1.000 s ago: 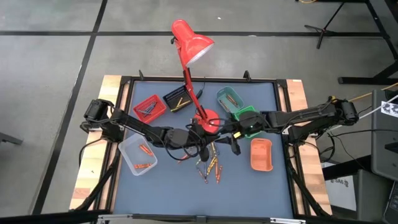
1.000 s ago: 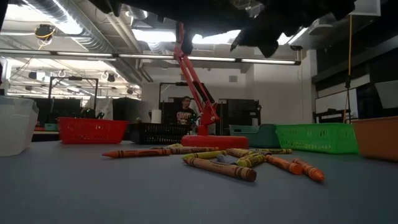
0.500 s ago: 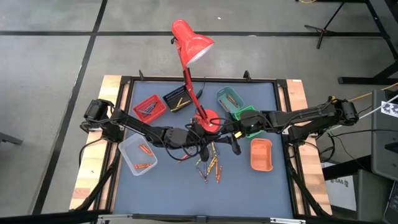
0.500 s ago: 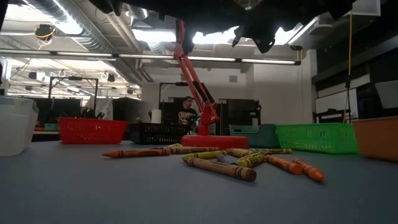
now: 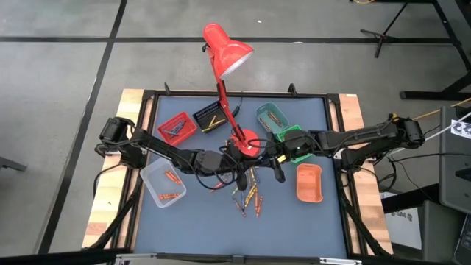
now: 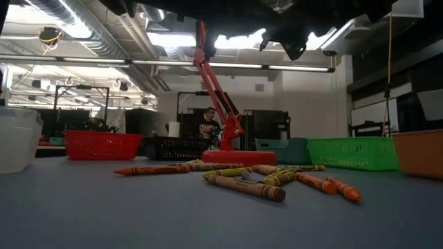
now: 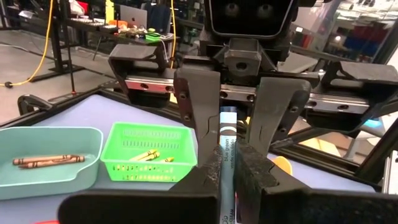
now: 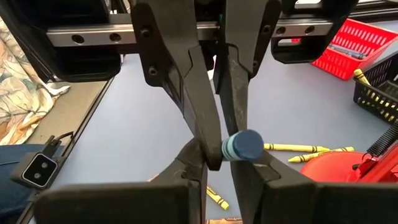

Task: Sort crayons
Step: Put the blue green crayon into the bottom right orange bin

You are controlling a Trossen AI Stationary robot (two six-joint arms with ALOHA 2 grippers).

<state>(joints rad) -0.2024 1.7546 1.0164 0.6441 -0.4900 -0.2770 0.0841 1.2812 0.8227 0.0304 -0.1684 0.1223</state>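
Observation:
A blue-grey crayon (image 7: 227, 146) is held in the air over the middle of the mat, between my two grippers, which face each other. My left gripper (image 7: 227, 171) is shut on one end of it. My right gripper (image 8: 227, 163) is still closing on the other end, whose round face (image 8: 242, 144) points at its camera. Below them a heap of crayons (image 5: 249, 195), orange, yellow and green, lies flat on the blue mat (image 5: 199, 213). The low view shows the same crayons (image 6: 242, 176). My left gripper pinches the crayon's near end (image 7: 226, 186) between its two fingers, coming level from the table's left, with the fingers along the crayon. The crayon sticks out level beyond the fingertips, clear of the table. My right gripper has its two fingers on either side of the crayon's other end (image 8: 235, 149), coming from the table's right and slanting a little down. In the left wrist view one finger (image 7: 202, 115) lies against the crayon.
Small trays ring the work area: clear (image 5: 163, 182), red (image 5: 176, 126), black (image 5: 210, 118), teal (image 5: 272, 116), green (image 5: 291, 140) and orange (image 5: 309, 182). A red desk lamp (image 5: 246, 143) stands on its base just behind the grippers.
My right gripper's fingers have drawn together about the crayon's free end; the gap between them is much narrower than before. Both arms have kept still, and the crayon has stayed level in the air.

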